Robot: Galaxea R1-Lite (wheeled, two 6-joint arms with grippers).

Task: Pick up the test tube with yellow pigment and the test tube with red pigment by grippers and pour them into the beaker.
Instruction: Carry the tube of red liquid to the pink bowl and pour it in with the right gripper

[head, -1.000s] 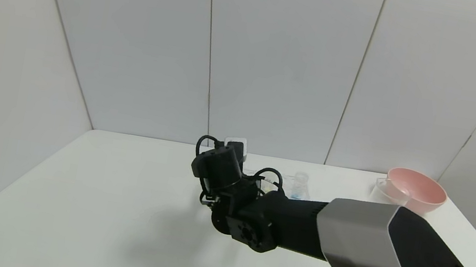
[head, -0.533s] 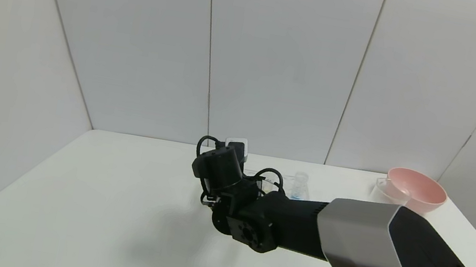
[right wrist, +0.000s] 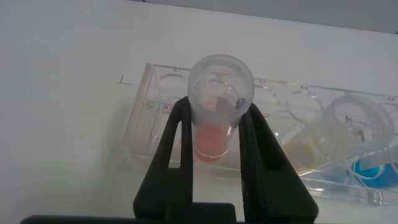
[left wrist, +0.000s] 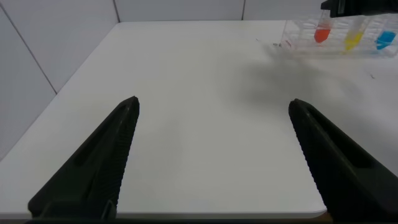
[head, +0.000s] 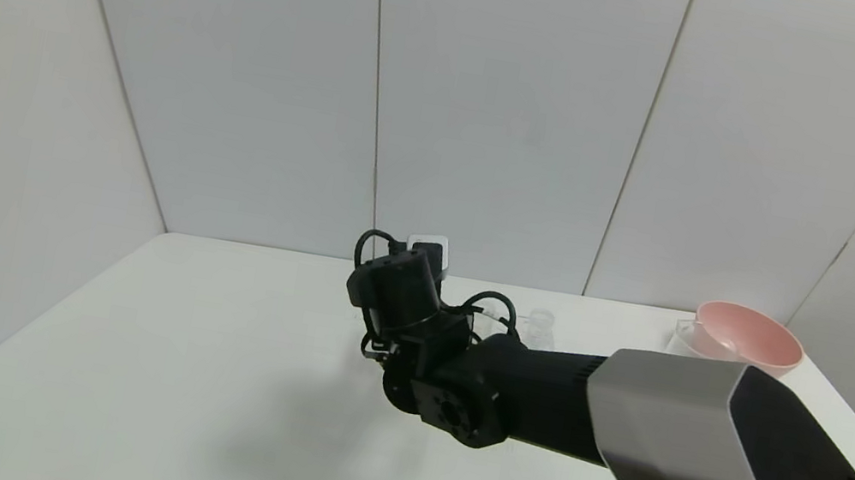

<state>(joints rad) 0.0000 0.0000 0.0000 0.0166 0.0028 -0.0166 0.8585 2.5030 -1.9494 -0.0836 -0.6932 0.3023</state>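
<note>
The right gripper [right wrist: 214, 149] pinches the red tube [right wrist: 219, 102], clear with red-orange liquid low down. Three tubes show, seemingly: red, yellow tube [right wrist: 305, 152] at its 3 o'clock, and blue tube [right wrist: 367, 143]. The left gripper [left wrist: 214, 155] hangs spread wide.

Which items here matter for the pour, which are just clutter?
Job: red test tube, held in right hand; yellow test tube in the clear rack; beaker; left hand, open, off to the side.
Clutter: blue test tube, pink bowl.
</note>
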